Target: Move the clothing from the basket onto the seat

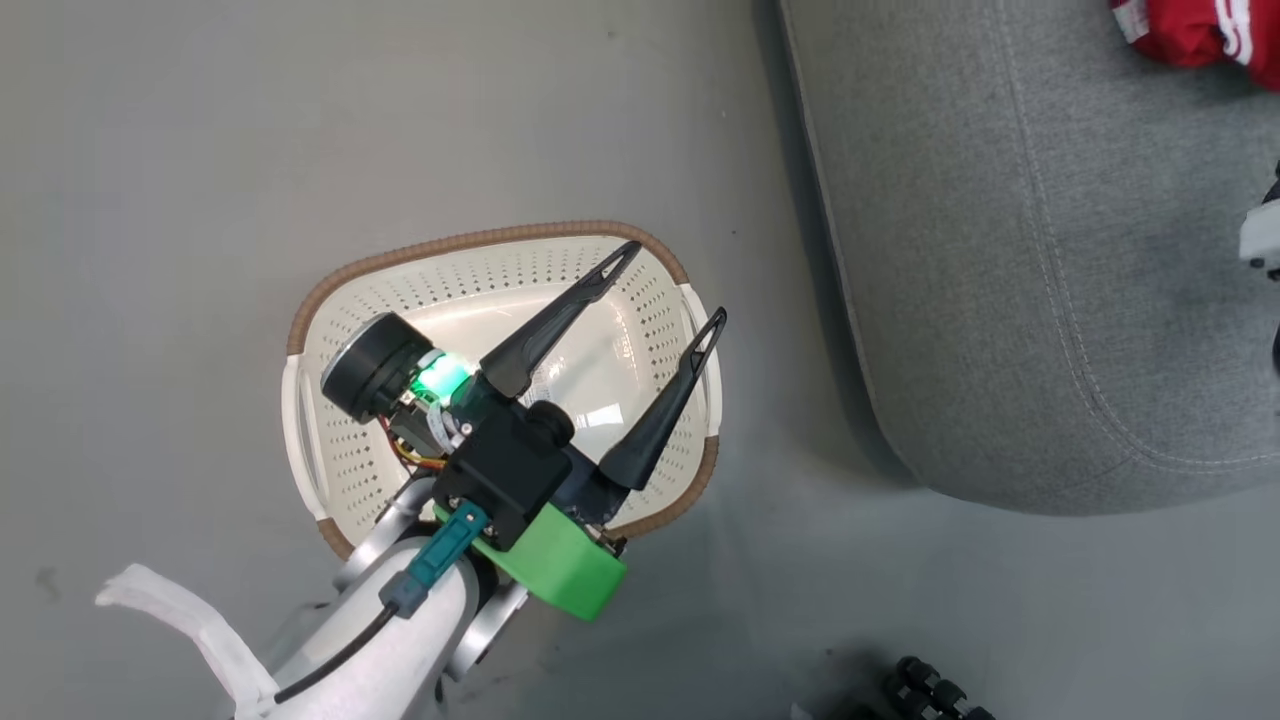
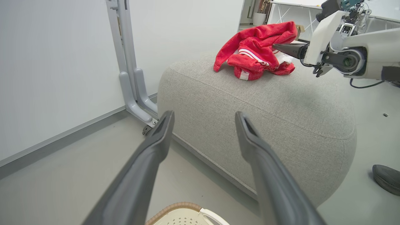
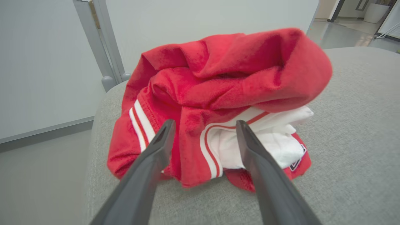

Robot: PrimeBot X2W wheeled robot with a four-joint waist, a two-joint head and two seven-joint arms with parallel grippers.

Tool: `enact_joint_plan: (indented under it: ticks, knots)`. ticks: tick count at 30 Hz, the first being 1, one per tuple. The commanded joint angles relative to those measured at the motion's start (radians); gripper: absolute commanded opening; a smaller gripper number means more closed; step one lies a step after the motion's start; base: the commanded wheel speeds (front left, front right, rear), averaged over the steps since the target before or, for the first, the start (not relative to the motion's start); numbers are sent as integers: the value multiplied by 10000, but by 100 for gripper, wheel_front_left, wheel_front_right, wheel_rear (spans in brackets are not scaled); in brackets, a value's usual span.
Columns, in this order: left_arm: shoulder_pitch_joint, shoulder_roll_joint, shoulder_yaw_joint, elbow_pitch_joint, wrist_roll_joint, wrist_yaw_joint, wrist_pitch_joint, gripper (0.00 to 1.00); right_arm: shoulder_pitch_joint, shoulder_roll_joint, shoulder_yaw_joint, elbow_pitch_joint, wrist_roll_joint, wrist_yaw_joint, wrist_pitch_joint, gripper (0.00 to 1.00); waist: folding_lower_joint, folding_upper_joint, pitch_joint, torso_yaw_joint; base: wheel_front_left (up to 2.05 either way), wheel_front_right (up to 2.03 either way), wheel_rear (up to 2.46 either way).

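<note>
**Grippers.** The right gripper stands with its jaws apart and grips nothing. The left gripper is likewise spread wide and carries nothing; it hangs over the basket.

**Task item.** The clothing lies in a crumpled red heap with white stripes and a white panel on top of the seat. Whether the heap is one garment or two cannot be told. Where the left arm does not cover it, the basket's perforated wall and bottom show no fabric.

**Governing relation.** The heap lies straight ahead of the right gripper, with its front folds at or just past the fingertips; actual contact cannot be confirmed. It spreads wider across the gripper's line than along it. The right arm is the near one. The left is well apart, up above the basket.

**Edges and room.** The heap sits toward the far side of the seat, away from the rounded near edge, with bare cushion around it. A grey metal post stands by the wall just beside the seat's corner. Open floor separates the seat from the basket.

**Assessment.** The transfer appears done or nearly so. A straight pull-back of the right gripper should be unobstructed, though a loose fold could snag on a finger.
</note>
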Motion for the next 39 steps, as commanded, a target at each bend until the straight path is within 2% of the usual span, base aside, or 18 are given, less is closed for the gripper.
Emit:
enact_joint_plan:
  ticks: [1,9,17,23,30,39]
  knots:
    - [188,-32,27,86,-70,105,-93,100,439,212,-48,-357,-184,1,-28,100,-1,-1,-562,47,0,0,0]
    - [705,-245,245,717,-469,484,-635,100,2544,1320,-269,-2583,-1395,-1,-28,100,-1,-1,-1810,433,0,0,0]
    - [1208,-284,736,1228,-773,1047,-1064,100,4260,2208,563,-4417,-1871,1,275,100,-1,-1,-2723,1019,0,0,0]
    - [1540,-248,1502,1551,-1044,1551,-1347,100,5117,2553,1193,-5588,-1858,1,659,100,-1,-1,-3029,1429,0,0,0]
    - [2081,-614,2864,1541,-1215,2149,-1479,100,5855,2729,1435,-6427,-1886,-1,1026,100,-1,-1,-3368,1941,0,0,0]
    - [3283,-1224,3966,1221,-754,1944,-1476,100,6759,2793,1334,-7022,-1975,1,1478,100,-1,-1,-3977,2438,0,0,0]
